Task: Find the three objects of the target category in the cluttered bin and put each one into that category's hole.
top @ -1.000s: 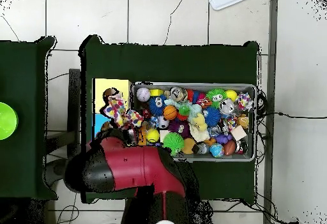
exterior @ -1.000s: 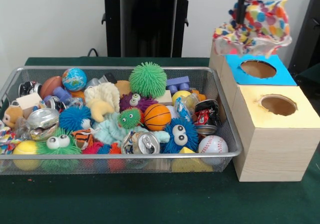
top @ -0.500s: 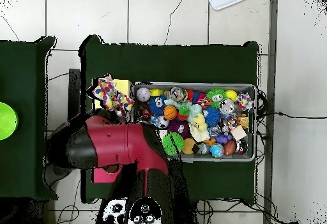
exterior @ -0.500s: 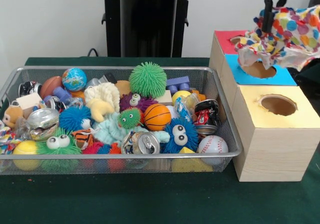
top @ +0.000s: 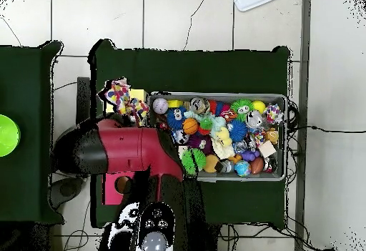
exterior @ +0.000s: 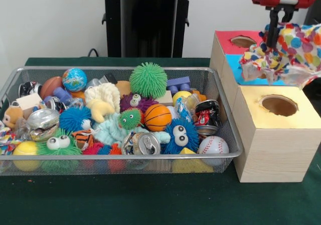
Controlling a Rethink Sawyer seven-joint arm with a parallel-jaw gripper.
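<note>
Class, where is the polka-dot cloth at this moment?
In the front view the polka-dot cloth hangs from the claw at the right, above the blue-topped box, between the red hole and yellow hole.

Bright, even light here, soft shadows under the basket [exterior: 220, 157] (front rim a little blurred), no glare.

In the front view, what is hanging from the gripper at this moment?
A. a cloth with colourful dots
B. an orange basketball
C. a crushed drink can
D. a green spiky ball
A: the cloth with colourful dots hangs from the gripper above the blue-topped section of the wooden box, while the basketball, the can and the green spiky ball all lie in the wire bin.
</note>
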